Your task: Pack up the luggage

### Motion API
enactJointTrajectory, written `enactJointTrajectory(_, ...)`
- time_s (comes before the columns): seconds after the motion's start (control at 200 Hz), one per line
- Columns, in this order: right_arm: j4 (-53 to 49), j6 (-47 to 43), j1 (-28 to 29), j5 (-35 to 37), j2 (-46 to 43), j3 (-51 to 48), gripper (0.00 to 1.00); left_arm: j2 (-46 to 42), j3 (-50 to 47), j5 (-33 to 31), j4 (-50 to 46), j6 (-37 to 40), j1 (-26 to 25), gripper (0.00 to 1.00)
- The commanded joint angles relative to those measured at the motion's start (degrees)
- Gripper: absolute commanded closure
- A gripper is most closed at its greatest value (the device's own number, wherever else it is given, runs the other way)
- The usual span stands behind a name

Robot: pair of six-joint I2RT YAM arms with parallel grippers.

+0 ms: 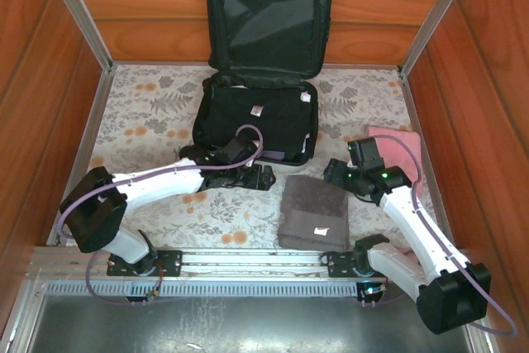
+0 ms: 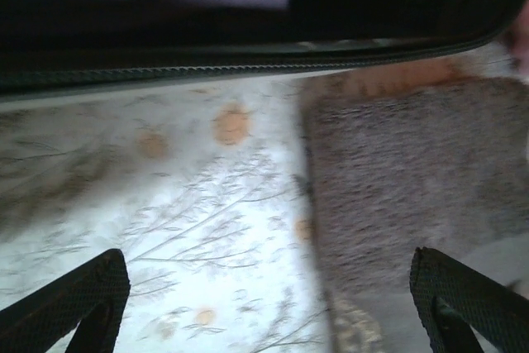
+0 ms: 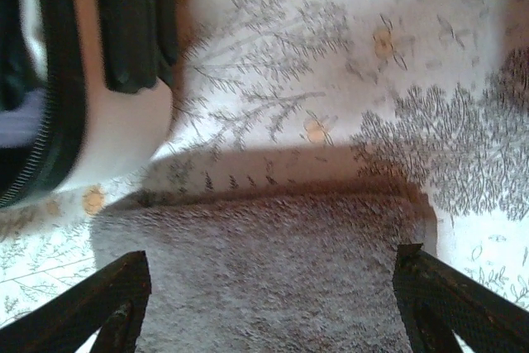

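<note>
Wood-panelled walls enclose a desk [image 1: 157,113] covered with a pale cloth printed with leaves and orange flowers. Two white robot arms reach in from the near edge.

The left claw [image 1: 264,178] [image 2: 266,258] hangs low over the printed cloth. Its two black fingers [image 2: 83,303] are spread wide apart with nothing between them. Just beyond this claw lies the luggage [image 1: 264,18] [image 2: 248,64], a small suitcase lying open. Its lid stands up against the back wall and shows black lining. Dark items with small white tags fill the lower half. From the left wrist, the zipper edge of the suitcase runs across just ahead of the fingers. A folded grey towel [image 1: 312,211] [image 2: 413,171] lies flat on the desk to this claw's right.

The right claw [image 1: 333,173] [image 3: 273,258] sits over the far edge of the grey towel [image 3: 264,279]. Its fingers [image 3: 446,303] are also apart and grip nothing, and the towel lies spread beneath the gap. Ahead of this claw and to its left is a rounded white corner of the luggage [image 3: 116,130], with a black fitting and black zipper trim. A pink cloth [image 1: 397,142] lies on the desk behind the right claw, near the right wall.
</note>
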Motion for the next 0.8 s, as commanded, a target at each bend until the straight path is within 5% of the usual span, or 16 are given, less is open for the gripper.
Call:
enactJointTrajectory(0.0, -0.87, 5.32, -0.34, -0.47, -0.63, -3.03, 0.23, 3.41, -1.75, 9.04, 12.54, -8.06, -0.70, 0.07)
enactJointTrajectory(0.4, 5.44, 6.85, -0.32, -2.59, 3.76, -9.46, 0.60, 14.74, 3.36, 15.50, 15.71, -14.79, -2.88, 0.06)
enactJointTrajectory(0.535, 9.81, 5.35, -0.30, -5.53, 6.01, -10.80, 0.61, 20.05, 5.76, 17.77, 16.01, -17.55, -4.08, 0.07)
enactJointTrajectory(0.795, 12.76, 5.16, -0.15, -6.69, 10.30, -11.45, 0.81, 26.15, 8.05, 19.25, 17.54, -22.40, -5.55, 0.08)
